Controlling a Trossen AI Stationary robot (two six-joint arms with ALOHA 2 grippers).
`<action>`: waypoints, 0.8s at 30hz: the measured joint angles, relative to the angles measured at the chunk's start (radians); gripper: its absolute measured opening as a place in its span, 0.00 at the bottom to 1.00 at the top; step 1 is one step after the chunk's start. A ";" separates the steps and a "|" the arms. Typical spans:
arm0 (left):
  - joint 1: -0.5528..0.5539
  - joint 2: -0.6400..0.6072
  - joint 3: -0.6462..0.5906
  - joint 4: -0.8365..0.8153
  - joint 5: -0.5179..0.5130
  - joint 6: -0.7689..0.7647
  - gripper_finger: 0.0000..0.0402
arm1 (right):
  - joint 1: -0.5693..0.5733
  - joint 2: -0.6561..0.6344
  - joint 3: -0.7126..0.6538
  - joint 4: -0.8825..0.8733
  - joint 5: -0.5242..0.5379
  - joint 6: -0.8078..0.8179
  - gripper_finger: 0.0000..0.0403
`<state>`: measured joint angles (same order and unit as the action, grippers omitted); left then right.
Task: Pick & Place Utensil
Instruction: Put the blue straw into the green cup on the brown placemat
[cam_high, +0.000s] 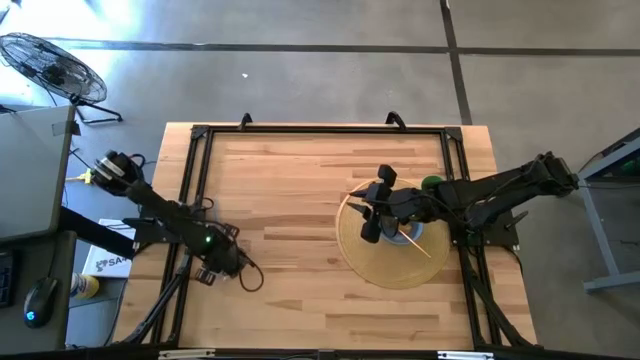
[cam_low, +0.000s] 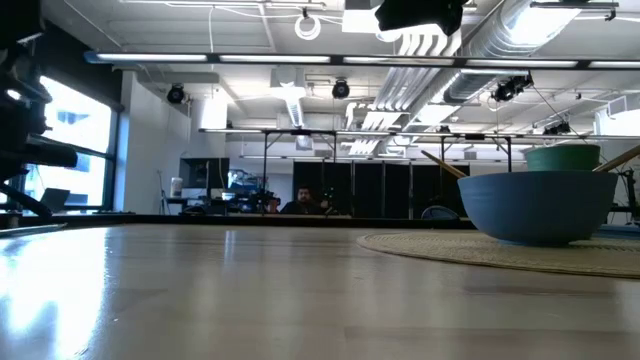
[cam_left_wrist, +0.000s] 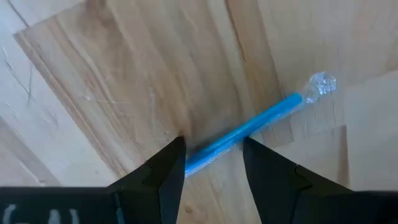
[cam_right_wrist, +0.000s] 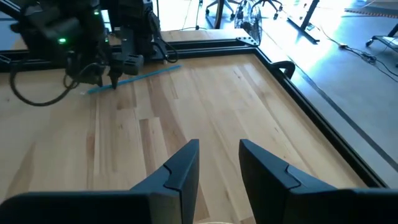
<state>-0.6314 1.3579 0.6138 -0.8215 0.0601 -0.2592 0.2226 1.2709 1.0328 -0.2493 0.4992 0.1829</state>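
Observation:
A thin blue utensil (cam_left_wrist: 255, 124) with a clear wrapper end lies flat on the wood near the table's left edge. It also shows far off in the right wrist view (cam_right_wrist: 149, 73). My left gripper (cam_left_wrist: 211, 146) points down at it, open, one finger on each side of its lower part. My right gripper (cam_right_wrist: 217, 146) is open and hovers above the round woven placemat (cam_high: 395, 265), holding nothing. A blue bowl (cam_low: 540, 205) sits on the mat with wooden sticks (cam_high: 415, 240) in it.
A green bowl (cam_low: 562, 157) stands behind the blue bowl, near the table's right edge. A black metal frame (cam_high: 320, 130) runs around the tabletop. Bare wood (cam_high: 290, 200) lies between the two arms. A fan (cam_high: 50, 65) and a desk stand on the floor off the left side.

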 joint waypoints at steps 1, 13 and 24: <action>-0.015 0.004 0.006 -0.002 -0.014 -0.006 0.40 | 0.000 0.000 0.000 0.000 0.001 0.000 0.27; -0.064 0.060 0.030 0.104 -0.074 0.066 0.38 | 0.005 0.000 0.000 0.000 0.000 0.042 0.27; -0.064 0.067 0.055 0.135 -0.132 0.164 0.17 | 0.077 0.020 0.000 0.019 0.056 0.037 0.27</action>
<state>-0.6956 1.4246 0.6689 -0.6869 -0.0718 -0.0955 0.2991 1.2911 1.0328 -0.2303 0.5554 0.2199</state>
